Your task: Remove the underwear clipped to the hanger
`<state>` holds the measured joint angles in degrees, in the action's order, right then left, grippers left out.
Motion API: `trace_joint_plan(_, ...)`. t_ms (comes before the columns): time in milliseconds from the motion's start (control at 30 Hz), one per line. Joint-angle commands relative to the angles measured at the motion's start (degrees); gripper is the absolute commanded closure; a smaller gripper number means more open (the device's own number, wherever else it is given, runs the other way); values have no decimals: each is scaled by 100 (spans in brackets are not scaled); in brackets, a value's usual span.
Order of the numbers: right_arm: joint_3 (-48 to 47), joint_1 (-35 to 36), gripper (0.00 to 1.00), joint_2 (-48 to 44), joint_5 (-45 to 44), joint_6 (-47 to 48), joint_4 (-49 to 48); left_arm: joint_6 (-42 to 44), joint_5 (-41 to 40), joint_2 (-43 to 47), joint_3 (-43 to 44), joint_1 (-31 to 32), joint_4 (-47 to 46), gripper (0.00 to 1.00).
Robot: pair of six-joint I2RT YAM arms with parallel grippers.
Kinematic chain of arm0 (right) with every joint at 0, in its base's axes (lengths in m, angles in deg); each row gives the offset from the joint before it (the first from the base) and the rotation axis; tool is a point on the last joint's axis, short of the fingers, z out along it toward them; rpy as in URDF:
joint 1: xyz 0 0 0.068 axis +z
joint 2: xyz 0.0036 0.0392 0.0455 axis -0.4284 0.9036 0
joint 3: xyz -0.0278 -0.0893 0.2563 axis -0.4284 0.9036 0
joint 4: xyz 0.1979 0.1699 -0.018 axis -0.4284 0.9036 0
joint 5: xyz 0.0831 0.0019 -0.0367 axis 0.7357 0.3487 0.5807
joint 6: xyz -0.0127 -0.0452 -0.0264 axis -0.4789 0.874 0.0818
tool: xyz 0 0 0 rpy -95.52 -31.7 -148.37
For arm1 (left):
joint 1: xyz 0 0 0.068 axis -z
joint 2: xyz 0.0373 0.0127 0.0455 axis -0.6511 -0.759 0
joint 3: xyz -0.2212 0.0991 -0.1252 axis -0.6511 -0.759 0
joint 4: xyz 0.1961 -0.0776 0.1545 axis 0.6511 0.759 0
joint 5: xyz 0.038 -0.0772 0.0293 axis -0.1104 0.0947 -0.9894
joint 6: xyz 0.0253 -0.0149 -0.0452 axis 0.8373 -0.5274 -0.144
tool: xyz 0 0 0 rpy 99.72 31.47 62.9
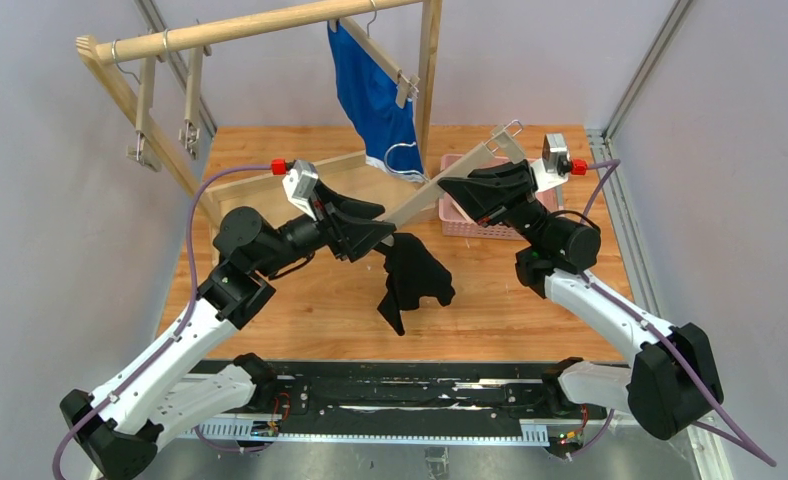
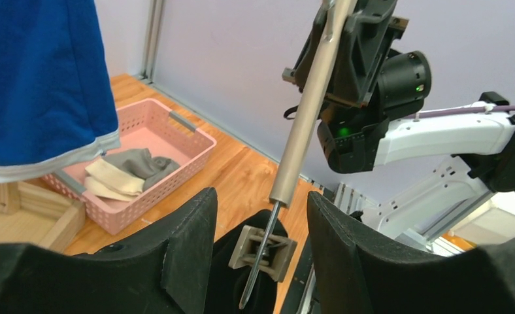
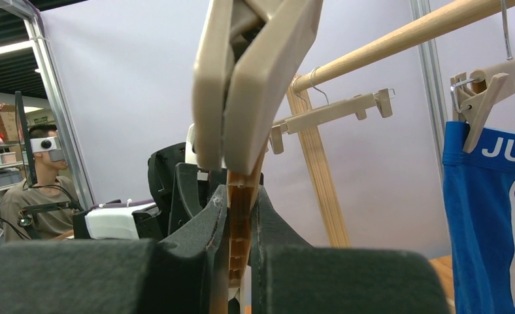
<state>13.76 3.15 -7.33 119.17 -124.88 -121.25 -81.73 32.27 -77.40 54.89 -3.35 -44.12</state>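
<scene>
Left gripper (image 2: pixel 261 196) is standing open around the small beige clip (image 2: pixel 263 252) that is pinching the plain black cloth briefs (image 1: pixel 415 280).
Its two black fingers are sitting well apart, one on each side of the clip, gripping nothing. The right gripper (image 3: pixel 238 196) is clamping its fingers tight on the long beige plastic hanger (image 1: pixel 422 199), holding it slanted above the wooden table (image 1: pixel 320 310), so the black briefs are dangling from its lower end between the two arms. The bright blue briefs with white trim and lettering (image 1: pixel 372 95) are hanging clipped to another hanger on the round wooden rail (image 1: pixel 270 28) at the back. The grey briefs with a whitish waistband (image 2: pixel 134 167) are lying crumpled inside the pink slotted plastic basket (image 2: pixel 193 136).
</scene>
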Motion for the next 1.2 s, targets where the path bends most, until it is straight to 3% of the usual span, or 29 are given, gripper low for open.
trace_joint_plan(0, 6, 88, 99, -176, -63, 19, -301, 219, -170, 134, -130, 52, 207, 42)
trace_joint_plan(133, 23, 89, 99, -202, -70, 8, -294, 136, -108, 134, -169, 52, 127, 44)
trace_joint_plan(200, 20, 91, 99, -211, -82, 6, -290, 108, -42, 108, -171, 52, 112, 51)
trace_joint_plan(233, 25, 93, 99, -215, -77, 4, -280, 93, -13, 97, -179, 52, 103, 56)
trace_joint_plan(367, 28, 93, 100, -215, -71, 5, -260, 54, 59, 100, -245, 52, 23, 94)
trace_joint_plan(433, 54, 90, 99, -222, -74, -1, -256, 46, 58, 124, -266, 53, -24, 100)
trace_joint_plan(500, 88, 93, 99, -224, -75, -2, -256, 39, 58, 152, -244, 52, -46, 100)
trace_joint_plan(533, 97, 91, 99, -231, -75, 0, -264, 43, 57, 161, -216, 52, -53, 94)
trace_joint_plan(600, 99, 89, 99, -239, -60, -1, -252, 45, 58, 163, -132, 52, -55, 63)
trace_joint_plan(633, 103, 89, 99, -241, -46, -3, -250, 37, 74, 160, -76, 52, -74, 55)
trace_joint_plan(700, 103, 86, 99, -253, -27, -14, -249, 36, 151, 133, 46, 52, -122, 49)
trace_joint_plan(1167, 79, 92, 100, -307, 40, -23, -183, -125, 638, -381, 467, 52, -400, 51)
